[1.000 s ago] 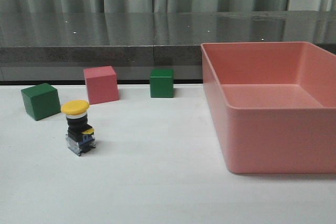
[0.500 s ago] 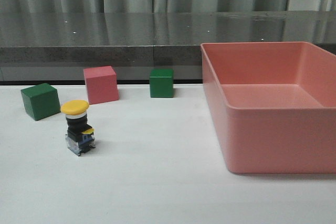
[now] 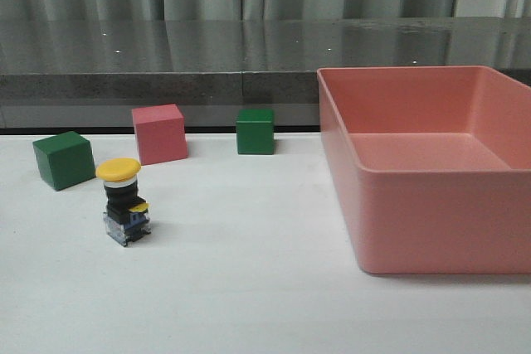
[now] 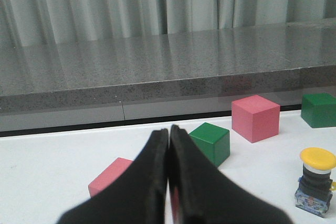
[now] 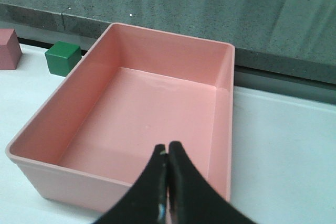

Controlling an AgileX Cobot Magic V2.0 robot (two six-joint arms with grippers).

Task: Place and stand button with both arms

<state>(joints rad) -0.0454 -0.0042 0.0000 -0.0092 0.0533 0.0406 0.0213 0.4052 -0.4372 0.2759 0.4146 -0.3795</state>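
Observation:
The button (image 3: 124,202) stands upright on the white table at the left, yellow cap on top, black body, blue-clear base. It also shows in the left wrist view (image 4: 315,181), off to one side of my left gripper (image 4: 168,130), which is shut and empty, well apart from it. My right gripper (image 5: 167,148) is shut and empty, above the near wall of the pink bin (image 5: 217,129). Neither gripper shows in the front view.
The large empty pink bin (image 3: 431,230) fills the right of the table. Behind the button stand a green cube (image 3: 64,159), a pink cube (image 3: 159,133) and a second green cube (image 3: 255,130). A low pink block (image 4: 109,176) lies near my left gripper.

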